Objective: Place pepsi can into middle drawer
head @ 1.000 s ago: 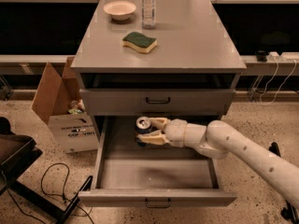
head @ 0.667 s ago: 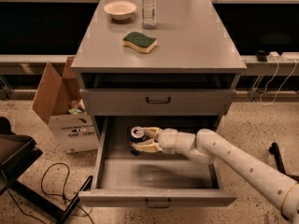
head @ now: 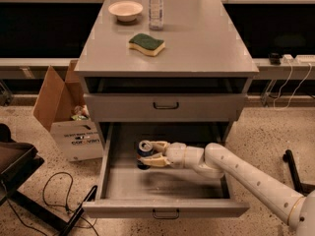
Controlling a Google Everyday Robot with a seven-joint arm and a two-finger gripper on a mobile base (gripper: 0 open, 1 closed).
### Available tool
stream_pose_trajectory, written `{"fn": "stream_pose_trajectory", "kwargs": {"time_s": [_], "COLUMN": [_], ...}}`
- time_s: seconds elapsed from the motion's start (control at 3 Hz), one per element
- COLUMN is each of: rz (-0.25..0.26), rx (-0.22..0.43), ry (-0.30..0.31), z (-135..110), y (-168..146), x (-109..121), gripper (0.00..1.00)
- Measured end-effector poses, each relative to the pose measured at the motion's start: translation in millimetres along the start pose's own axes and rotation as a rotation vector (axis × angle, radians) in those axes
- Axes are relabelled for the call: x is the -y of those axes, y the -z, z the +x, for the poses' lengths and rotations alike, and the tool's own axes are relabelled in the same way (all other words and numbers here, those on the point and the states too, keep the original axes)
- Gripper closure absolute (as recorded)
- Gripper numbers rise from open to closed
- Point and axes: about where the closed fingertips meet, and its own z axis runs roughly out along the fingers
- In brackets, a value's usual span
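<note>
Camera view, looking down at the grey desk (head: 197, 43). Pulled wide open below, the middle drawer (head: 165, 186), with the upper front (head: 206, 107) shut above it. In from the right, the white arm (head: 246, 173), jaws closed around the pepsi can (head: 144, 147) inside the drawer, toward its back left. Upright, silver top up, low over the tray; touching the floor or not, hard to tell. Up on the desk: sponge (head: 146, 44), bowl (head: 125, 10), clear bottle (head: 155, 1). On the ground at left, a cardboard box (head: 69, 127).
</note>
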Motion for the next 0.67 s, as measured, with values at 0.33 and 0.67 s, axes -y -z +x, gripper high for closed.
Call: {"fn": "stream_pose_trajectory", "kwargs": {"time_s": [0.33, 0.67], "rz": [-0.017, -0.055], "rx": [0.000, -0.026], "ry": [-0.008, 0.001], "z": [10, 27], "y": [-5, -4], "x": [1, 4], "gripper": [1.00, 1.00]}}
